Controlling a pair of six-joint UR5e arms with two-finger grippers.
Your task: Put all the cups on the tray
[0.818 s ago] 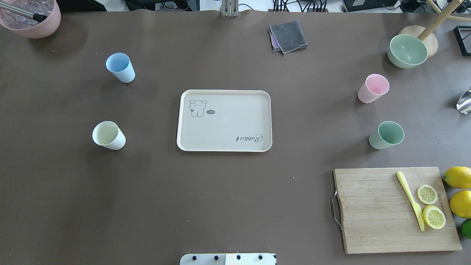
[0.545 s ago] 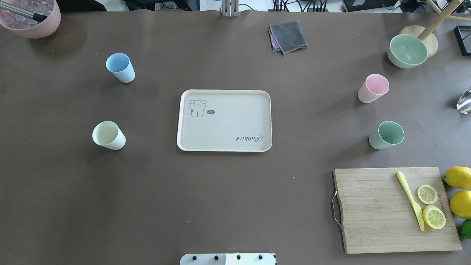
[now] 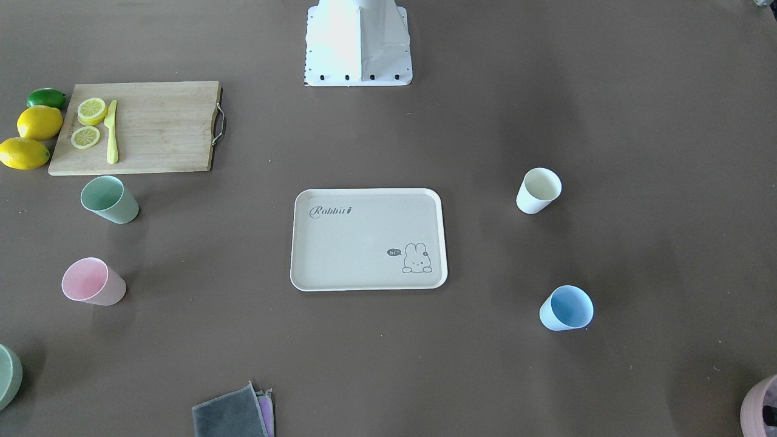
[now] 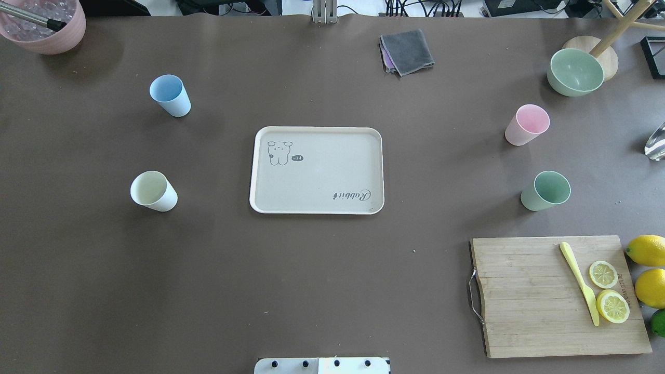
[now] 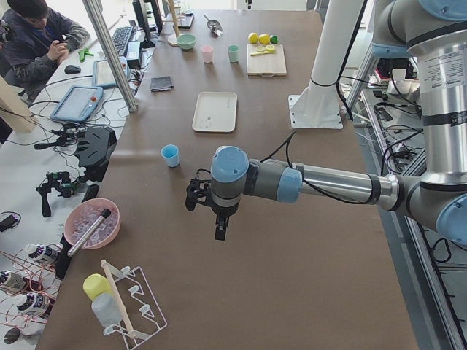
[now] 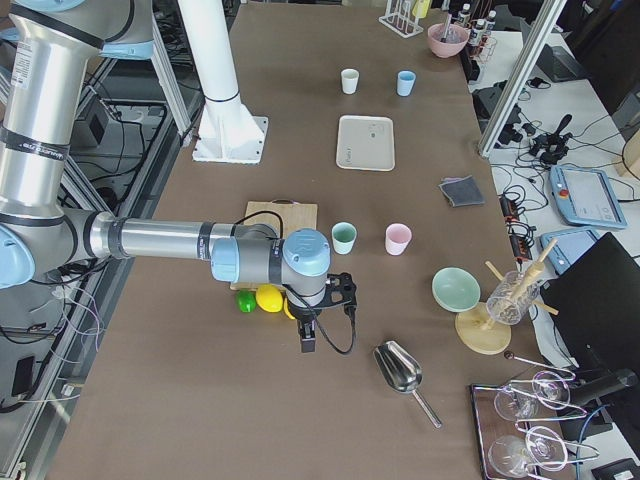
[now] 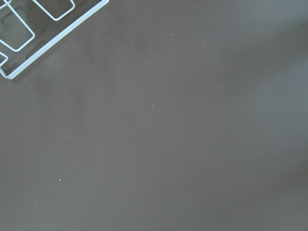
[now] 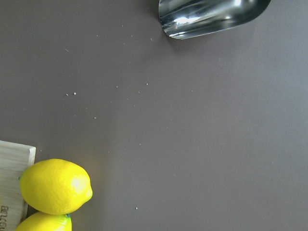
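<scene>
The beige tray (image 4: 322, 174) with "Rabbit" lettering lies empty at the table's middle, also in the front view (image 3: 358, 243). Several cups stand upright on the table around it. A blue cup (image 4: 170, 95) and a cream cup (image 4: 153, 190) are to its left. A pink cup (image 4: 527, 124) and a green cup (image 4: 545, 190) are to its right. My left gripper (image 5: 219, 232) hangs over bare table far out beyond the blue cup. My right gripper (image 6: 307, 343) hangs near the lemons. Both show only in the side views, so I cannot tell whether they are open or shut.
A wooden cutting board (image 4: 535, 306) with lemon slices and a yellow knife lies at the near right, lemons (image 4: 647, 250) beside it. A green bowl (image 4: 574, 71), a grey cloth (image 4: 407, 51) and a pink bowl (image 4: 44, 31) sit along the far edge. A metal scoop (image 8: 211, 17) lies by the right gripper.
</scene>
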